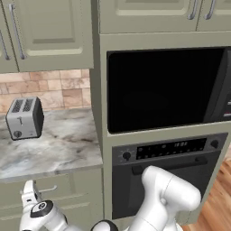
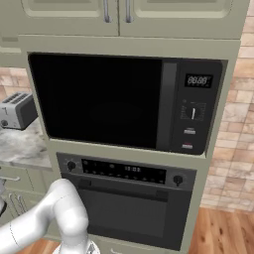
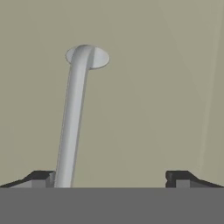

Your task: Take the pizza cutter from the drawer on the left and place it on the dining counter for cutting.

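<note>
Gripper state: we read the gripper (image 3: 111, 177) as released — its two dark tips stand wide apart at the bottom of the hand view and grasp nothing.

Handle: the silver bar handle (image 3: 74, 118) runs up the hand view from just beside one fingertip (image 3: 41, 177) to its round mount. It lies far off-centre between the tips, not midway.

Drawer: the drawer (image 1: 58, 189) sits closed under the smaller marble top (image 1: 54, 149) that carries the toaster (image 1: 25, 118); its flat olive-beige front fills the background of the hand view.

Pizza cutter: we judge it to be inside the closed drawer; we cannot confirm it.

Dining counter: we cannot place it from these views.

Risk 1: closing now could pinch the bar at the edge of one pad — cause, the off-centre alignment. The bar might then slip out during the pull.

Risk 2: pushing further forward may drive the tip into the drawer front, since the hand is already close to it.

Risk 3: a pull off the slide axis could jam the drawer or twist the grip.

View comparison: the hand view gives the bar's position relative to the tips, which the base views do not. The left base view gives the drawer's place under the toaster top. The right base view gives the microwave (image 2: 124, 101) and oven (image 2: 129, 198) beside it.
</note>
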Robot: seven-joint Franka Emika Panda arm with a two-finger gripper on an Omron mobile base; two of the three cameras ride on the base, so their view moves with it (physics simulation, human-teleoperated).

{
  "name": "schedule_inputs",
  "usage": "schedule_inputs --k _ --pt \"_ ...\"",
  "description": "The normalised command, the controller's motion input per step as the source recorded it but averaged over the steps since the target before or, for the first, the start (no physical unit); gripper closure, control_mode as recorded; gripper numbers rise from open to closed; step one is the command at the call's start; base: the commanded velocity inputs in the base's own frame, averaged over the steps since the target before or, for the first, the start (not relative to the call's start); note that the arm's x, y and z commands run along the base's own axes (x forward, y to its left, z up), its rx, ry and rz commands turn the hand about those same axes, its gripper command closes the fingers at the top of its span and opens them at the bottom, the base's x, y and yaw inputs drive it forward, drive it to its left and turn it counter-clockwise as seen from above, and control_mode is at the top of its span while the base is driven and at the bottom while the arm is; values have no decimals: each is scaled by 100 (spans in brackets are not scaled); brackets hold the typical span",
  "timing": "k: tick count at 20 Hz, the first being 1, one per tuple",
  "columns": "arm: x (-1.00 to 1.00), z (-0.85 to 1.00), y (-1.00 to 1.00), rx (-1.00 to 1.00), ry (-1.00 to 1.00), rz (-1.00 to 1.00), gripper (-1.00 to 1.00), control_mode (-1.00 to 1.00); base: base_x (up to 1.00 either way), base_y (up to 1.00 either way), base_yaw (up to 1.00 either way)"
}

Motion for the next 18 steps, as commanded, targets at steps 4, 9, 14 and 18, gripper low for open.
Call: schedule_inputs --k 4,9,14,18 --pt "0 0 0 0 0 0 100 -100 0 0 0" --pt "0 0 0 0 0 0 100 -100 0 0 0" --pt "0 0 0 0 0 0 100 -100 0 0 0" --pt "-5 0 0 0 0 0 100 -100 0 0 0"
